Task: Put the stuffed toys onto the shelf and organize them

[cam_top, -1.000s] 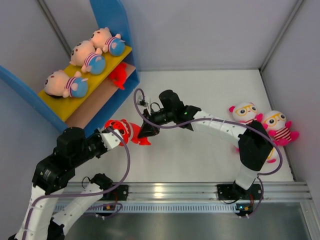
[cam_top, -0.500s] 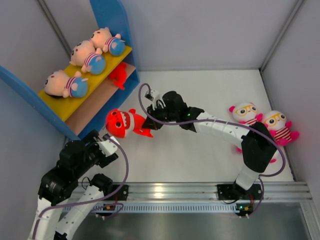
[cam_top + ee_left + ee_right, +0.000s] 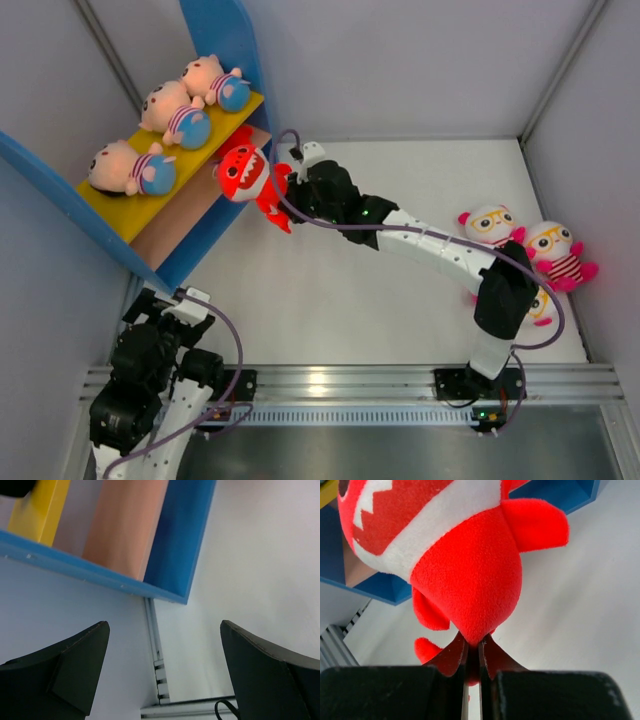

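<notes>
My right gripper is shut on the tail end of a bright red creature, holding it in the air at the open front of the shelf, by the tan lower board. The wrist view shows the red creature pinched between the right gripper's tips. Three peach dolls lie on the yellow upper board. White owls with yellow glasses sit at the right wall. My left gripper is open and empty, drawn back near its base; its wrist view shows the left gripper wide apart.
The shelf's blue side panel and tan board lie ahead of the left wrist. A metal rail runs along the near table edge. Grey walls enclose the table on the left, back and right.
The left gripper opened, let go of the red creature and pulled back toward its base. The right gripper took over the toy and carried it up and left to the shelf front.
</notes>
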### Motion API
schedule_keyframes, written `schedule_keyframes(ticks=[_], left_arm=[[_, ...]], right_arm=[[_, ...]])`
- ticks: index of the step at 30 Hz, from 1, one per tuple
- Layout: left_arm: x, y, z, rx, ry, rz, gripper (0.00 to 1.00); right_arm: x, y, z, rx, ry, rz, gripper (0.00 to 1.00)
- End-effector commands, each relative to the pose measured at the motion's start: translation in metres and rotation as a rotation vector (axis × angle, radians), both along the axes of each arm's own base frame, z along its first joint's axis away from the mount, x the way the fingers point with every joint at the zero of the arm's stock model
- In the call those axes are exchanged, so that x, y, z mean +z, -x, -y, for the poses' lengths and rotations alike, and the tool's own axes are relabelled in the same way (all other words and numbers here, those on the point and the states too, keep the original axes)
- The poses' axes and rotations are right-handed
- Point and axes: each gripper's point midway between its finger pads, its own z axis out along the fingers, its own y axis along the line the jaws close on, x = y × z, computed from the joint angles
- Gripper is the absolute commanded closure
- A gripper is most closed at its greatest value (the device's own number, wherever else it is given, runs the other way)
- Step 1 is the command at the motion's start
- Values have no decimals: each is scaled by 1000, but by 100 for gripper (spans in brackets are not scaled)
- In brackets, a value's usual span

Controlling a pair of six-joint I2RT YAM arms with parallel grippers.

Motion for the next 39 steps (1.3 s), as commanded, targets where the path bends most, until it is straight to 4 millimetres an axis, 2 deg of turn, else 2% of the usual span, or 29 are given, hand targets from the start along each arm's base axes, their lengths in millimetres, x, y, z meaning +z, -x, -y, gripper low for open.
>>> schedule_keyframes(ticks=[1,2,6,8,12,16,17,18,23,25,28,32,33,36,37,38,39], left_arm=[[0,9,-31,197,-12,31,2],[-3,11,-34,219,-16,22,2],[-3,19,-42,261,-36,7,2],[0,21,-41,254,-25,15,3],[4,22,-39,249,-7,28,3],[9,24,-40,256,5,43,2],[10,24,-40,258,11,48,2],[10,24,-39,254,16,49,2],[13,25,-40,256,6,57,2],[16,26,-41,255,2,62,2],[18,27,-41,253,4,67,2],[18,28,-42,258,-3,66,2],[17,27,-42,259,0,65,2],[16,27,-41,258,8,65,2],[16,27,-41,261,7,65,2],[17,27,-41,259,7,65,2],[16,27,-41,258,1,63,2]], right_arm=[[20,-7,-20,-114,-37,40,100],[32,-9,-26,-122,-59,55,100],[23,-9,-53,-96,-29,31,100],[17,0,-60,-85,9,17,100],[-18,40,-64,-47,105,-38,100],[-35,48,-78,-40,96,-75,100],[-22,46,-87,-34,66,-60,100],[-31,43,-97,-22,72,-61,100],[-12,22,-148,24,-22,-25,100],[-16,11,-165,18,-75,-15,100],[-23,-1,-178,-7,-141,-27,100],[-4,-16,-203,-2,-309,34,100],[7,-18,-208,-4,-360,48,100],[15,-29,-214,-56,-455,51,100],[15,-32,-214,-78,-483,45,96],[7,-35,-216,-97,-489,47,89],[15,-36,-217,-111,-534,67,89]])
